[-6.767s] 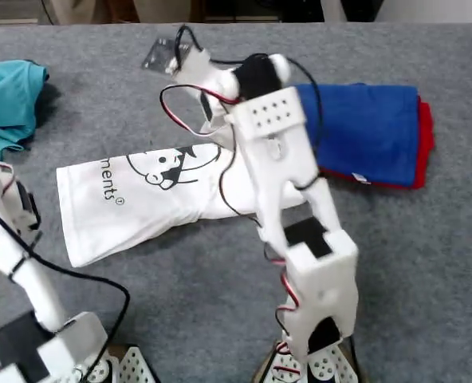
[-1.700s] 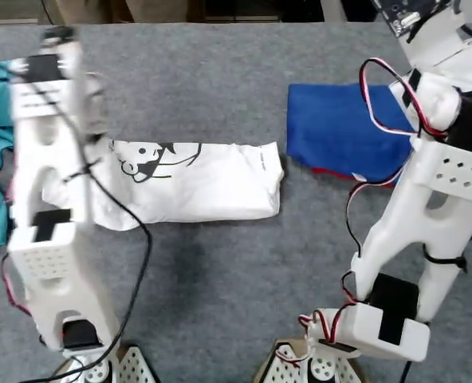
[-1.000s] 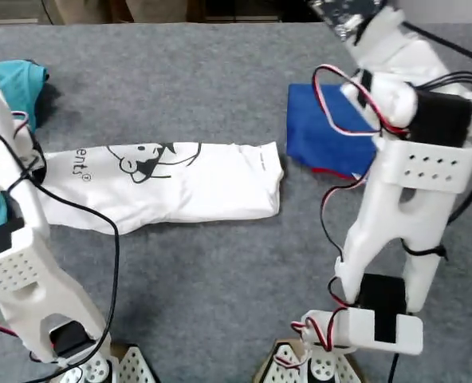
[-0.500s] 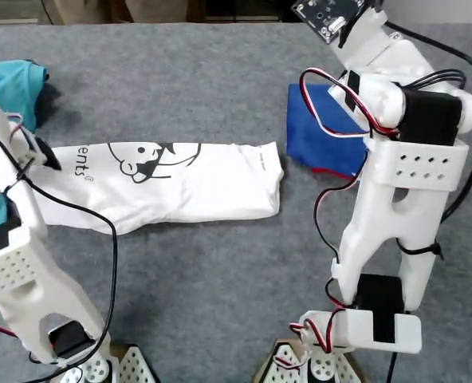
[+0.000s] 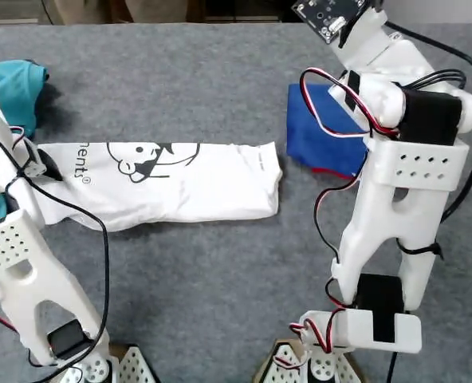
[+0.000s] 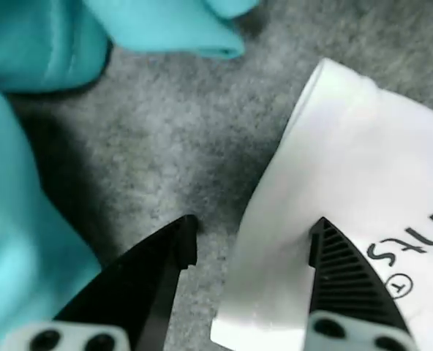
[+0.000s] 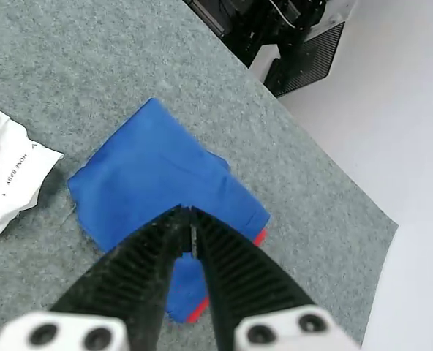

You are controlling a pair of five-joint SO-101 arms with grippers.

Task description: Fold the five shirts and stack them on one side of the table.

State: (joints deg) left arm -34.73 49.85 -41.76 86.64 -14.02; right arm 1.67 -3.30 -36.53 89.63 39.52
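High view: a white shirt (image 5: pixel 164 179), folded into a long strip with its print facing up, lies across the grey table (image 5: pixel 220 279) between the two arms. A crumpled teal shirt (image 5: pixel 13 92) sits at the far left edge, near the strip's end but apart from it. At the far right, a folded blue shirt (image 5: pixel 320 132) rests on a red shirt (image 5: pixel 332 171), of which a thin edge shows; the right arm partly covers both.

Left wrist view: the left gripper (image 6: pixel 254 232) hangs low with its jaws apart, straddling the end edge of the white shirt; one finger is over bare table and the other over the cloth.

Right wrist view: the right gripper (image 7: pixel 186 218) is raised above the blue shirt, its jaws together and holding nothing.
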